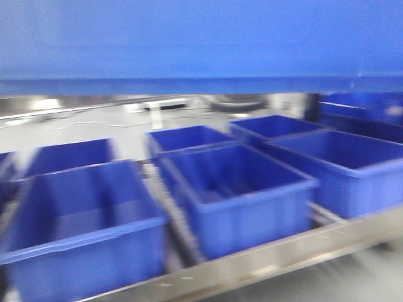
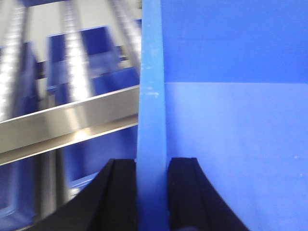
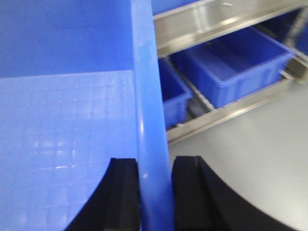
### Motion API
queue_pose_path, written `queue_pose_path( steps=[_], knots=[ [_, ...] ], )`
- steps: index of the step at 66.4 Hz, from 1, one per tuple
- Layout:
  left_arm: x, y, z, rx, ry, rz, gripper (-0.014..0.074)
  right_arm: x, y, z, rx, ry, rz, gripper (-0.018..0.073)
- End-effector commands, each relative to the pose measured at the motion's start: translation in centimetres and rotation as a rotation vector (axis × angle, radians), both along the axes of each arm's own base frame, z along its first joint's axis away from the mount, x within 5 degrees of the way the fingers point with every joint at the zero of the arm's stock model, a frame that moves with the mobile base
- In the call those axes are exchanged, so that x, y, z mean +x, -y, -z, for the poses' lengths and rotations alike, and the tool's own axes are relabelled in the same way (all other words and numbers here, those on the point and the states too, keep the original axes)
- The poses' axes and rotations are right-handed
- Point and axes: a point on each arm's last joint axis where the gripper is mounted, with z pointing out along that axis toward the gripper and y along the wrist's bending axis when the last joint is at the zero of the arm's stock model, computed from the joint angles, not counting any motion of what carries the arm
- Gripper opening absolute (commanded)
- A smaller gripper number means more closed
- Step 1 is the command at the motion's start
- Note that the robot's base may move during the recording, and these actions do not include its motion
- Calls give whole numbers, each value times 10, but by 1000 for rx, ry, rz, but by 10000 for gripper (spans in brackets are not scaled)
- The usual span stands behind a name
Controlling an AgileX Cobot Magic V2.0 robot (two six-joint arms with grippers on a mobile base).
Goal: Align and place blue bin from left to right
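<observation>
Blue plastic, bright. Item one is the blue bin. It fills the whole 12 o'clock band of my front view, its smooth wall running edge to edge and its lower edge crossing above everything behind it. That view is blurred, so I cannot read any finer detail on the wall.

Item two: left gripper, at 6 o'clock in the left wrist view. Its two black fingers sit on either side of the bin's rim and pinch it. The rim runs straight up toward 12 o'clock, with the bin's pale inside wall and floor on the 3 o'clock side.

Item three: right gripper, also at 6 o'clock in its own view. Its black fingers are closed on the opposite rim, one finger inside and one outside. The bin's grid-patterned floor lies toward 9 o'clock.

Item four: darker bins, all open-topped and showing their insides.
- Nearest row in the front view: one at 7 o'clock, one just right of centre and one at 3 o'clock.
- Behind them: three more, plus a further stack at 2 o'clock.

Item five: metal rail, bright steel, sloping across 5 o'clock in front of the nearest row. Roller tracks show between the bins.

Item six: grey floor, at 4 o'clock in the right wrist view, outside the rail.
</observation>
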Motion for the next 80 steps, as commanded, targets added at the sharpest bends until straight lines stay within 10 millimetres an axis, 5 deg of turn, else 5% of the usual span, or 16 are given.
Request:
queue_pose_path(
  steps=[1,80],
  knots=[
    [0,22,-14,-108,133,180,-111,-1,-14,-14,125,115,-121,-70],
    [0,22,-14,-108,133,180,-111,-1,-14,-14,125,115,-121,-70]
  ],
)
